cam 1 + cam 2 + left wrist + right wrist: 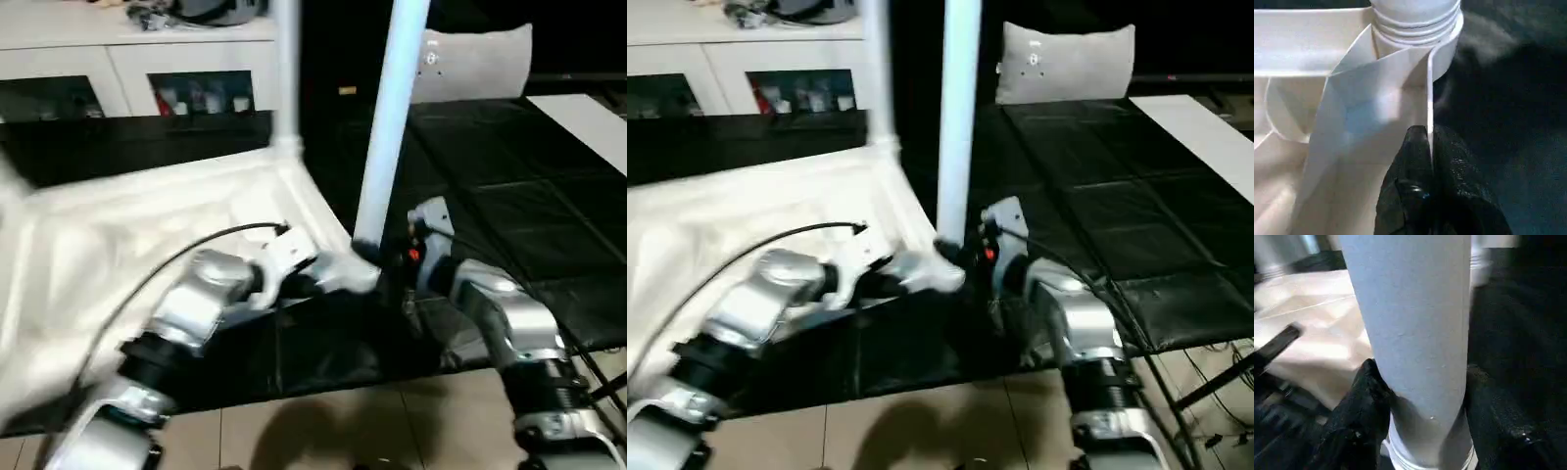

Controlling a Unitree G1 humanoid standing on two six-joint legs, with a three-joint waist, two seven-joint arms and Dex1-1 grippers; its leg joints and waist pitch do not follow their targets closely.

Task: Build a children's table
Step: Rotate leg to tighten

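- While the tabletop (147, 235) lies ribs-up on the black mat (1097, 196), one leg (390, 127) stands in its near corner socket, another leg (286, 69) at the corner behind it.
- Left gripper (1422, 147) is pinched tight on the tabletop's side wall, right by that near leg.
- Right gripper (1420, 406) hugs the near leg low down, fingers (1359, 401) either side.

Likely a home: glass-door cabinet (147, 83), grey cushion (475, 61).
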